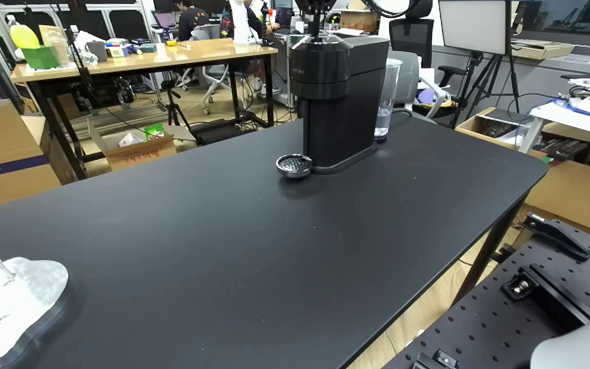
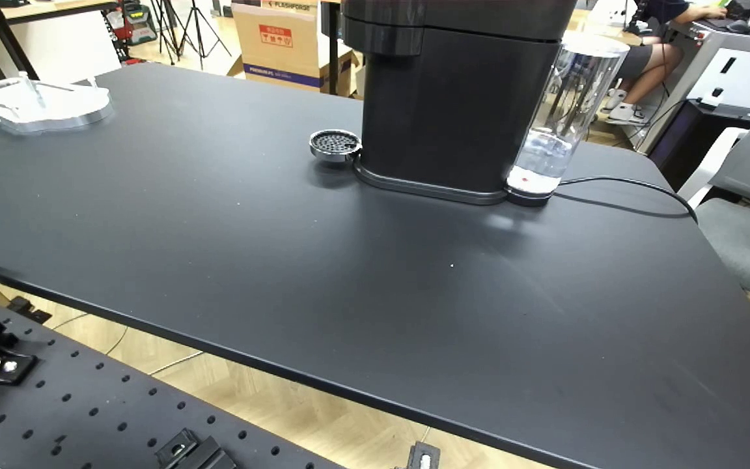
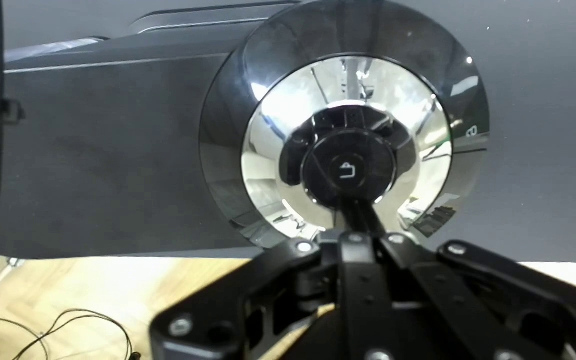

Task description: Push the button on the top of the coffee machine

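100% see black metal gripper (image 3: 353, 207) pressed tog. at round glossy-black btn (image 3: 349, 166) atop boxy matte-black coffee machine (image 1: 340, 105), can't confirm contact tho

The boxy black coffee machine (image 1: 343, 102) is seen upright on the dark table (image 1: 213, 230); a round drip tray (image 1: 294, 165) is fitted low in front, a cup-marked button (image 3: 349, 164) centred within its chrome top (image 3: 263, 170)
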You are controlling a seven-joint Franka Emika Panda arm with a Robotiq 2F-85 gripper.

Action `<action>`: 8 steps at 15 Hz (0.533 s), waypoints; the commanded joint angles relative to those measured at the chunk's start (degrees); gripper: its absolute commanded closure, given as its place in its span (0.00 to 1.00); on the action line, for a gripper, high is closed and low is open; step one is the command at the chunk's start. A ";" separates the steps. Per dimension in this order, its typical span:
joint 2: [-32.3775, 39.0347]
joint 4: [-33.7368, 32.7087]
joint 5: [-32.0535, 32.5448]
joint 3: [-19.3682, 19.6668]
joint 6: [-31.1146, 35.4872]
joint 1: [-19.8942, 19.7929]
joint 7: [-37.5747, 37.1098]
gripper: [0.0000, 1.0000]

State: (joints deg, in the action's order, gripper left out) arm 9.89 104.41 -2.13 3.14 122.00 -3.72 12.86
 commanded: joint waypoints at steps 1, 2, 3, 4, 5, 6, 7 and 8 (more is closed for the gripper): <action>1.87 -2.28 -0.02 -0.26 -0.57 -0.45 0.07 1.00; 2.07 -2.33 0.03 -0.25 -0.59 -0.45 -0.01 1.00; 2.34 -2.38 -0.03 -0.23 -0.62 -0.49 0.01 1.00; 2.57 -2.43 -0.02 -0.19 -0.68 -0.52 -0.09 1.00; 2.85 -2.47 -0.14 -0.16 -0.79 -0.59 -0.10 1.00; 3.10 -2.45 -0.09 -0.12 -0.79 -0.62 -0.16 1.00; 3.39 -2.41 -0.02 -0.07 -0.81 -0.65 -0.25 1.00; 3.62 -2.34 0.04 -0.02 -0.83 -0.68 -0.36 1.00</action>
State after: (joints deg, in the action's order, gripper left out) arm 10.19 103.99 -2.17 3.14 121.59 -3.76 12.86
